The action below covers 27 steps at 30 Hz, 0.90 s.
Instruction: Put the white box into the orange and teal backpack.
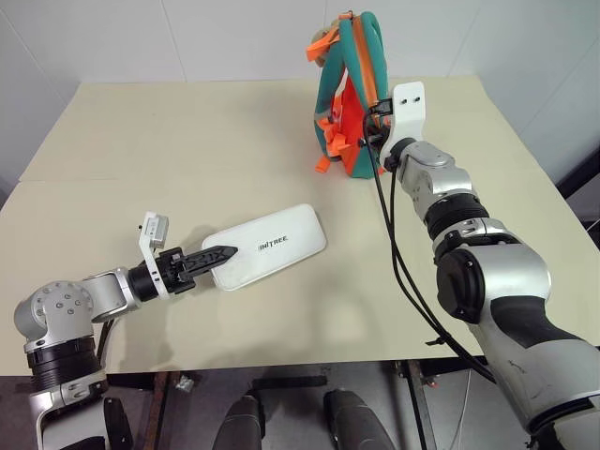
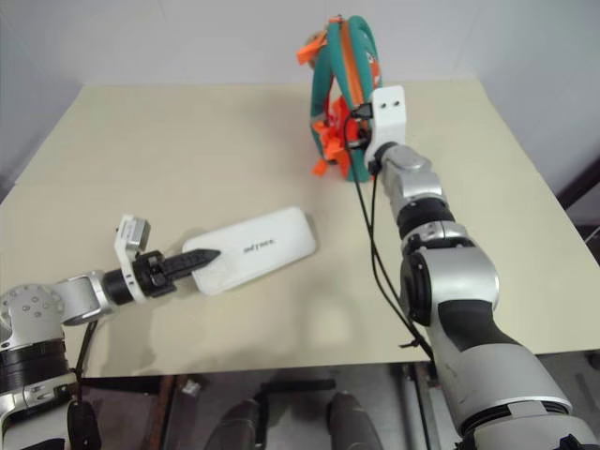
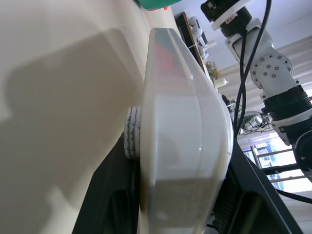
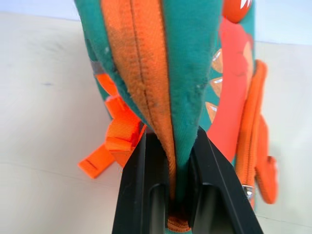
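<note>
The white box (image 1: 267, 246) looks smooth, glossy plastic, the orange and teal backpack (image 4: 161, 73) soft fuzzy cloth with woven webbing.

The white box (image 1: 267, 247), slim and glossy with rounded corners and small dark lettering on top, is held in the left gripper just above the near part of the table, angled diagonally. The orange and teal backpack (image 1: 349, 89) is standing upright toward the far edge, zipper trim closed along its spine, orange straps dangling down the side.
</note>
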Available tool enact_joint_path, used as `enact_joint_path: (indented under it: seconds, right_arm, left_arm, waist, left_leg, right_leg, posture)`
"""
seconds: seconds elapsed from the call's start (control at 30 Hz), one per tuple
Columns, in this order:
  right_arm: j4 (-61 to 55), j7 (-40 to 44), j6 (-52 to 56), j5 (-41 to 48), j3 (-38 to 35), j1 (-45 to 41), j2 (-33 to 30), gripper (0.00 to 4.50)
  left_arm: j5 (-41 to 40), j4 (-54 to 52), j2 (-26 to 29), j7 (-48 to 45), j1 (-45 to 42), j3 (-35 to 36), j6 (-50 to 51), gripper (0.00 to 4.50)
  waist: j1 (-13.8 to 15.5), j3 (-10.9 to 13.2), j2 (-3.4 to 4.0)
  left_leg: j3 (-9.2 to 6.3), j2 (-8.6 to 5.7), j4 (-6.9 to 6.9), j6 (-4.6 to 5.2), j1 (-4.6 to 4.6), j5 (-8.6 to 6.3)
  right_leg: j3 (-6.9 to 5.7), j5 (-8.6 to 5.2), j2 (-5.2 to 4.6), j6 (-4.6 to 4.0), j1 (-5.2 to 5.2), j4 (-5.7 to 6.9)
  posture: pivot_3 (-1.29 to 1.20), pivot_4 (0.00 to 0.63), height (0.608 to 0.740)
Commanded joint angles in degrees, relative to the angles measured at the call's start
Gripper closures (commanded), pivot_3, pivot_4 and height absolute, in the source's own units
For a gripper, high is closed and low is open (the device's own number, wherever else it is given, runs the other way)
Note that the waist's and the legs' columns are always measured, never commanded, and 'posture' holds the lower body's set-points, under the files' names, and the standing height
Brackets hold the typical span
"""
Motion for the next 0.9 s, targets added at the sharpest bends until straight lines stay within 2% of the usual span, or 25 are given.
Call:
enact_joint_path:
  seconds: [0.03,0.13,0.27,0.37,0.53,0.73,0.9]
  right_arm:
    - [-6.53,8.37,4.5,2.6,-0.77,1.02,-3.1,4.16]
    - [-15.86,13.61,11.84,3.65,0.17,5.41,-7.06,4.16]
    - [-39.97,19.0,26.16,5.97,1.31,17.65,-14.73,4.16]
    - [-60.92,19.59,40.33,9.42,-1.79,28.36,-22.53,4.16]
    - [-85.05,20.67,58.05,16.26,-10.2,42.24,-32.16,4.16]
    - [-96.15,20.53,67.74,21.4,-19.64,52.94,-36.0,4.16]
    - [-95.52,19.3,65.39,22.21,-19.57,57.05,-34.44,4.16]
  left_arm:
    - [-1.3,0.64,-0.09,-1.28,-1.8,-0.73,-1.62,3.0]
    - [-0.95,1.86,0.12,-1.92,-2.26,-2.0,-2.39,3.0]
    - [-0.18,4.12,0.25,-3.21,-3.04,-4.33,-3.8,3.0]
    - [1.0,7.09,-0.06,-4.97,-5.01,-7.23,-5.23,3.0]
    - [3.91,12.85,0.02,-9.03,-8.73,-12.43,-8.07,3.0]
    - [7.04,18.28,0.05,-13.5,-12.57,-16.82,-10.9,3.0]
    - [8.13,19.48,-0.05,-15.31,-13.33,-17.94,-11.6,3.0]
  waist:
    - [0.19,0.0,0.0]
    - [0.31,0.0,0.0]
    - [1.21,0.0,0.01]
    - [2.35,0.01,0.03]
    - [3.53,0.01,0.04]
    - [3.49,0.01,0.03]
    - [3.28,0.01,0.03]
  left_leg:
    - [0.0,-0.01,0.0,0.0,0.0,0.0]
    - [0.0,-0.02,-0.02,0.0,-0.01,0.0]
    - [-0.07,-0.02,-0.08,-0.01,-0.04,-0.02]
    - [-0.08,-0.02,-0.06,-0.02,-0.09,-0.08]
    - [-0.07,-0.07,0.0,0.02,-0.11,-0.12]
    - [-0.06,-0.15,0.09,0.08,-0.1,-0.12]
    - [-0.01,-0.14,0.1,0.1,-0.05,-0.11]
  right_leg:
    - [0.0,0.0,0.0,0.0,0.0,-0.01]
    - [-0.01,0.0,-0.01,0.0,0.01,-0.04]
    - [-0.08,-0.02,-0.03,-0.01,0.01,-0.09]
    - [-0.11,-0.06,-0.04,-0.03,-0.01,-0.15]
    - [-0.11,-0.11,-0.08,-0.05,-0.01,-0.14]
    - [-0.09,-0.11,-0.13,-0.04,0.05,-0.14]
    - [-0.05,-0.11,-0.12,-0.04,0.06,-0.12]
  posture:
    - [0.0,0.15,0.74]
    - [0.0,0.15,0.74]
    - [0.0,0.15,0.74]
    - [0.0,0.15,0.74]
    - [0.0,0.15,0.74]
    - [0.0,0.15,0.74]
    - [0.0,0.15,0.74]
